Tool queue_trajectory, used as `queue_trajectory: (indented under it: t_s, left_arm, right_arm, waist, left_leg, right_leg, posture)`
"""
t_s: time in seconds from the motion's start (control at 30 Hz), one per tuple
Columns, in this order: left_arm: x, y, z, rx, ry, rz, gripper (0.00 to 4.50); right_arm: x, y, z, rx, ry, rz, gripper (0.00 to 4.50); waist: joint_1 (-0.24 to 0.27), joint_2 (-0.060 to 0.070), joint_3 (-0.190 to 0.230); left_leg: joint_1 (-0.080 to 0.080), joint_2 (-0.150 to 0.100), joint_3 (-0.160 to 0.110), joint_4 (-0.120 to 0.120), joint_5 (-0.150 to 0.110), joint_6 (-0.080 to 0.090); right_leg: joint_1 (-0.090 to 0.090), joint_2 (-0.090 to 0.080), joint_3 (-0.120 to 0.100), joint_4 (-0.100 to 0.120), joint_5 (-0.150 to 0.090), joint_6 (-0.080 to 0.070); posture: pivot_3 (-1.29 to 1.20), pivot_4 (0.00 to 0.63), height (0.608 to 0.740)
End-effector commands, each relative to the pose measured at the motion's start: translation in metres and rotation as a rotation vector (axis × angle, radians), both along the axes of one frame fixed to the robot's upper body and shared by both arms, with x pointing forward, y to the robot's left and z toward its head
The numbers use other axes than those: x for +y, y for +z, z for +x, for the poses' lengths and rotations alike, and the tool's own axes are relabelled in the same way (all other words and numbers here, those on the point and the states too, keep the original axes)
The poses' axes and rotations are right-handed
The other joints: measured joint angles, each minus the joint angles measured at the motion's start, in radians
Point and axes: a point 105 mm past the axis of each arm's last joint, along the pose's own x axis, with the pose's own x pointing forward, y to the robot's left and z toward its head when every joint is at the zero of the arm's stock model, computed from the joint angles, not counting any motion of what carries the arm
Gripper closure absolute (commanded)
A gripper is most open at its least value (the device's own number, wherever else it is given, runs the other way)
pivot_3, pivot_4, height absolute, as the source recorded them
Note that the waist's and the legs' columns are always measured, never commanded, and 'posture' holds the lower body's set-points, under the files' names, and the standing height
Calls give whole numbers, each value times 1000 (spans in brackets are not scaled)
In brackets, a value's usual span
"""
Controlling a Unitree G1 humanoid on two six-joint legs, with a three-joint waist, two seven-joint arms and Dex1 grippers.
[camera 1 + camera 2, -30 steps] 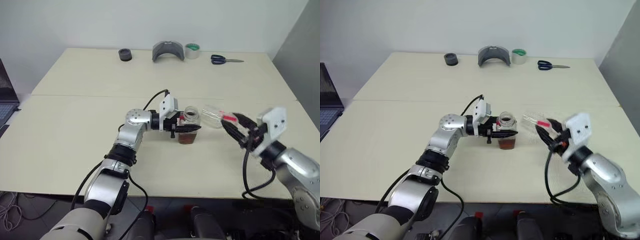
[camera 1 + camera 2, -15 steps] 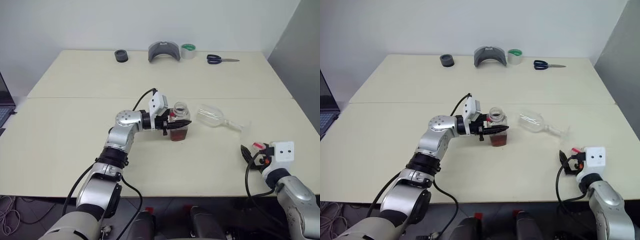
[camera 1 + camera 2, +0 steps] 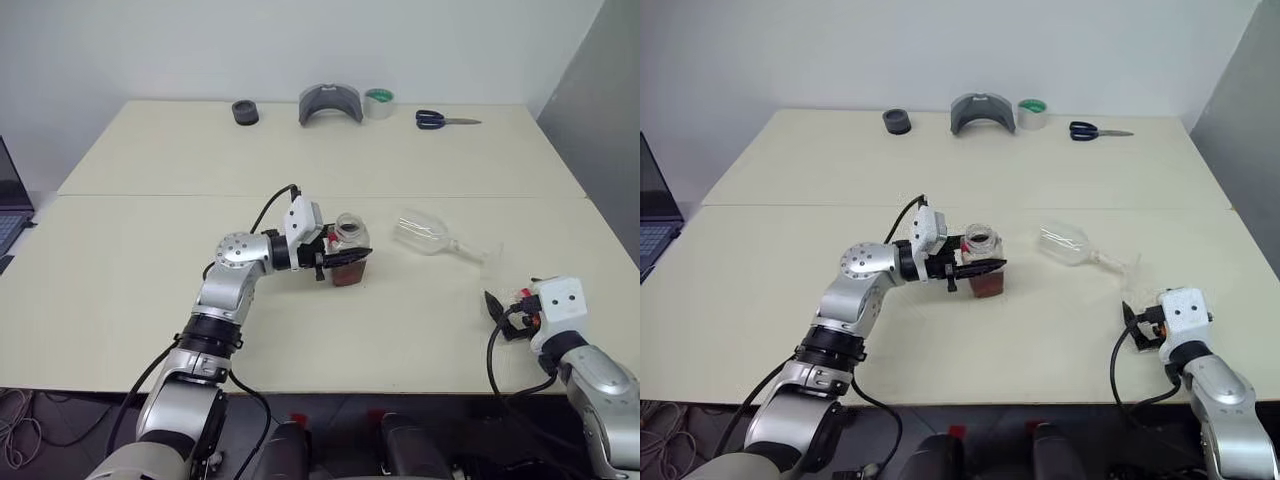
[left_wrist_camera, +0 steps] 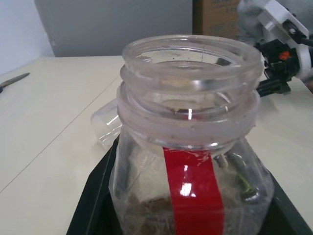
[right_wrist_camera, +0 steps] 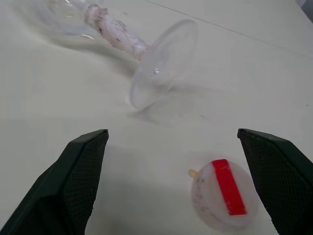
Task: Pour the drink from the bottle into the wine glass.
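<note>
Bottle [image 3: 345, 250], uncapped and upright, sits pinched in the left gripper [image 3: 335, 262]; right of the bottle the glass [image 3: 432, 234] lies on its side, foot toward the nearer right gripper [image 5: 181, 186], fingers spread, cap [image 5: 224, 195] between them.

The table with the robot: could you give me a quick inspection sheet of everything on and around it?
Surface: pale table, seam running across, no spill seen.
Job's things: bottle upright, uncapped, brown drink low inside; wine glass lying on its side, apart from the bottle; cap loose on the table near the glass's foot.
Clutter: at the far edge, black ring, grey curved piece, tape roll, scissors.
Hands: left hand shut on the bottle; right hand open, holding nothing, the cap between its fingers.
Cables: black cable looping over the left arm, another by the right wrist.
Surroundings: laptop at the left, white wall behind.
</note>
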Motion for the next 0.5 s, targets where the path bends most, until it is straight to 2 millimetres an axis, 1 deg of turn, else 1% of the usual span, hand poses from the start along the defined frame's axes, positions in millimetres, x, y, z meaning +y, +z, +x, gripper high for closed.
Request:
queue_trajectory:
  t_s: [0.03, 0.07, 0.17, 0.23, 0.27, 0.37, 0.5]
  left_arm:
    - [1, 8, 0, -25, 12, -10, 2738]
    - [2, 8, 1, -25, 16, -8, 2739]
    - [10, 12, 12, -20, 90, -30, 2739]
    - [18, 14, 21, -17, 156, -50, 2739]
    - [24, 15, 26, -24, 201, -53, 2739]
    - [45, 20, 42, -33, 353, -76, 2739]
    - [79, 30, 61, -49, 565, -124, 2739]
  right_arm:
    - [4, 19, 3, -76, 36, 0, 0]
    - [5, 21, 3, -83, 46, 2, 0]
    - [9, 28, 3, -97, 78, 2, 0]
    - [20, 37, 2, -118, 141, 25, 0]
    - [27, 45, 1, -137, 176, 52, 0]
    - [61, 70, -7, -167, 363, 145, 0]
    - [104, 91, -12, -153, 589, 186, 0]
  waist:
    - [0, 0, 0]
    - [0, 0, 0]
    - [0, 0, 0]
    - [0, 0, 0]
    - [-1, 0, 0]
    - [-5, 0, 0]
    - [-8, 0, 0]
  left_leg:
    - [0, 0, 0, 0, 0, 0]
    - [0, 0, 0, 0, 0, 0]
    - [0, 0, 0, 0, 0, 0]
    - [0, 0, 0, 0, 0, 0]
    - [0, 0, 0, 0, 0, 0]
    - [0, 1, 0, 0, 0, 0]
    - [0, 1, -1, 0, 0, 0]
  right_leg:
    - [0, 0, 0, 0, 0, 0]
    - [0, 0, 0, 0, 0, 0]
    - [0, 0, 0, 0, 0, 0]
    - [0, 0, 0, 0, 0, 0]
    - [0, 0, 0, 0, 0, 0]
    - [0, 0, 0, 0, 0, 0]
    - [0, 1, 0, 0, 0, 0]
  posture:
    - [0, 150, 740]
    - [0, 150, 740]
    - [0, 150, 740]
    - [0, 150, 740]
    - [0, 150, 740]
    - [0, 150, 740]
    - [0, 150, 740]
